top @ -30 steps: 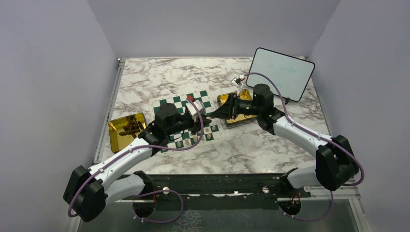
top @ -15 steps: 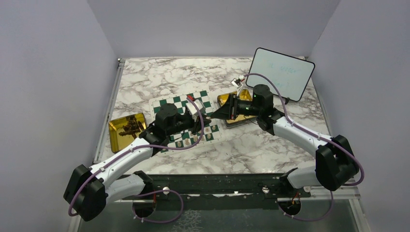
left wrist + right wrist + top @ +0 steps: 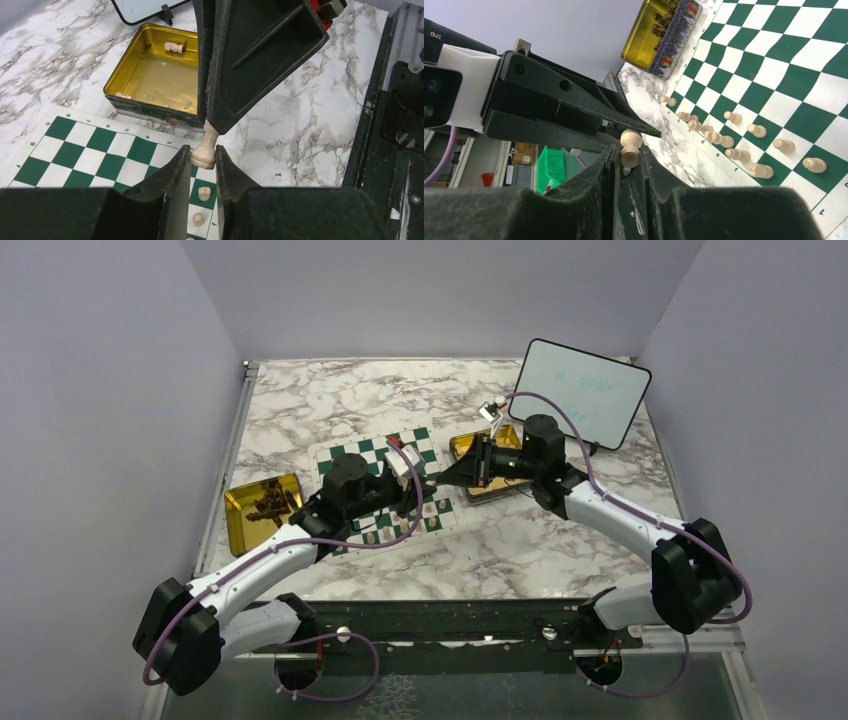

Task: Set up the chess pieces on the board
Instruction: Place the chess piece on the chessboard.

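Board: flat green-and-white checkered mat, lying slightly askew.
Set pieces: small cream chess pieces, upright in rows along its near edge.
Lifted piece: cream turned chess piece, tilted over the mat's right edge, base pinched by left gripper, head by right gripper.

A robotics lab test cell: a white-and-black robot arm on the left and its twin on the right, both trailing purple cables, are bolted to a black metal rail along a marble-patterned desk, boxed in by plain pale grey partition walls (a green plastic storage bin shows past the desk edge).
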### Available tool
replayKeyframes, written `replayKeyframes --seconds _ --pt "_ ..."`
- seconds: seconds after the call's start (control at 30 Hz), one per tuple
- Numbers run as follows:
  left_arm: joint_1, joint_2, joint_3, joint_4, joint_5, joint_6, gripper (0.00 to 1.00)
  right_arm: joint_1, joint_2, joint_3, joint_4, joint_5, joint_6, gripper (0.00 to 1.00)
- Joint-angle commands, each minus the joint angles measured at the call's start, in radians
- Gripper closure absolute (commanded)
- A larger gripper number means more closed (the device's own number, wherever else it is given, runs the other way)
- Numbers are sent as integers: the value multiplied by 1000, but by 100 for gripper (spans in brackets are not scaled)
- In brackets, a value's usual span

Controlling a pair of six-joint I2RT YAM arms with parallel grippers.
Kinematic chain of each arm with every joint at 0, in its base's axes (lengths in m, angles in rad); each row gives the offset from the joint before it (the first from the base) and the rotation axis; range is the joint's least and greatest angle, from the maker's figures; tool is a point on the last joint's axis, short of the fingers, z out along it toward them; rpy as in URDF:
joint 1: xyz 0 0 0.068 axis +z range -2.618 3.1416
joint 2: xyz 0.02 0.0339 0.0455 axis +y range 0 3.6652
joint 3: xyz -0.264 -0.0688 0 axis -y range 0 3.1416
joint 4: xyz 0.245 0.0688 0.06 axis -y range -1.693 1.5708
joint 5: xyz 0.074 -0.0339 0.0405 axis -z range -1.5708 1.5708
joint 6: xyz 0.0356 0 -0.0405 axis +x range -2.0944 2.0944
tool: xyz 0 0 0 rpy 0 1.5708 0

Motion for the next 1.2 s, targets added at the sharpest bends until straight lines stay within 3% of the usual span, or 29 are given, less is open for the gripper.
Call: replayKeyframes --seconds 0.0,0.13,0.33,0.5,0.77,0.93,1.03,1.17 --pt "-5 11 -6 40 -8 -13 85 6 17 -5 41 -15 8 77" --pt "-6 11 -4 43 -7 -13 81 5 24 -7 41 -13 4 82" --pt "-5 -3 -24 40 -42 -16 56 6 17 -15 9 29 -25 87" --pt "-5 -29 -47 26 -77 -16 42 4 -4 20 -160 139 -139 88" --pt "-3 -74 -71 -37 -140 -12 33 6 -37 69 -392 321 -266 88" --pt "16 -83 -56 -103 -242 -88 26 16 -34 123 -565 469 -347 88" --pt "56 -69 -21 -155 -286 -128 18 56 -30 151 -639 562 -377 88" --pt "176 -45 22 -195 -224 -206 12 133 4 193 -719 693 -403 88"
